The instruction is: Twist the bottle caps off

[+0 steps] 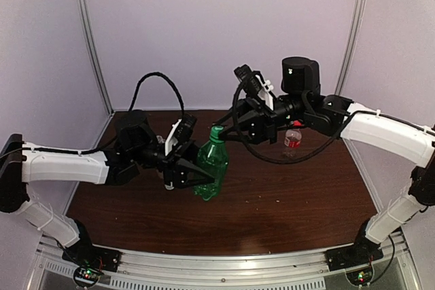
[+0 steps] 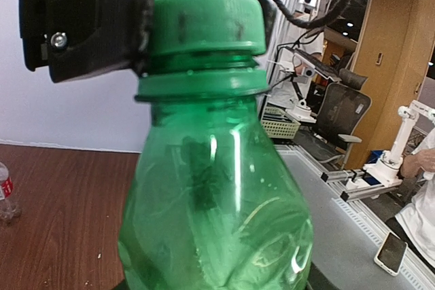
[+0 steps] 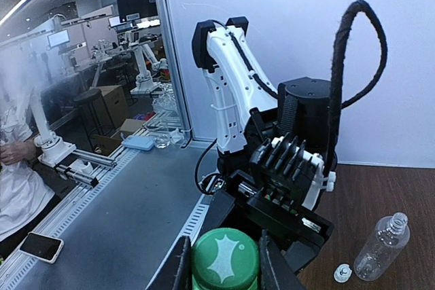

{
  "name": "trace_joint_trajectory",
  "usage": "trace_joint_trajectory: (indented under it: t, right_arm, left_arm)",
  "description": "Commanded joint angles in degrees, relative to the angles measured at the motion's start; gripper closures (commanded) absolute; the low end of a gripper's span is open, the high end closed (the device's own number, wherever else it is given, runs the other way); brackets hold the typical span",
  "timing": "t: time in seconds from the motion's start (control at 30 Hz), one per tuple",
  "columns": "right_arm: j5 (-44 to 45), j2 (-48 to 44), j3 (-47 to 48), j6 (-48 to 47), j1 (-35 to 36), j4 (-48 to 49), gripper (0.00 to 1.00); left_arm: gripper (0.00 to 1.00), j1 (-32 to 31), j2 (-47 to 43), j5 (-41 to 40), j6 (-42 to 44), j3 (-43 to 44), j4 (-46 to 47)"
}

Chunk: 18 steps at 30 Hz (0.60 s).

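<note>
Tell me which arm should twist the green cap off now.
Right. The right end effector flanks the cap on both sides, ready to turn it. The left end effector holds the bottle lower down, steadying it.

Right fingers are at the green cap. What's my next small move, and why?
Probably twist the right gripper counterclockwise. Its fingers appear to pinch the green cap, which sits slightly above the neck ring, and the left gripper holds the green bottle by its body.
</note>
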Motion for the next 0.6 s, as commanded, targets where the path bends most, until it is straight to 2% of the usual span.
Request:
trace_joint_trajectory:
  t: [0.0,0.27,0.57]
  right_arm:
    - [-6.0,1.9,1.1,-3.9,-0.1,-5.1,0.78]
    - [1.6,0.3,1.1,-1.5,-0.5,-5.3,0.66]
    - [7.3,-3.6,-0.7,3.7,-0.5,-3.6,0.42]
  left_arm:
    - [0.67,-0.7,0.4,6.0,-3.4,1.8,11.2]
    - [0.66,-0.6,-0.5,1.8,0.5,2.2,4.8]
    - [0.66,-0.2,-2.7,-5.6,4.7,2.1,-1.2]
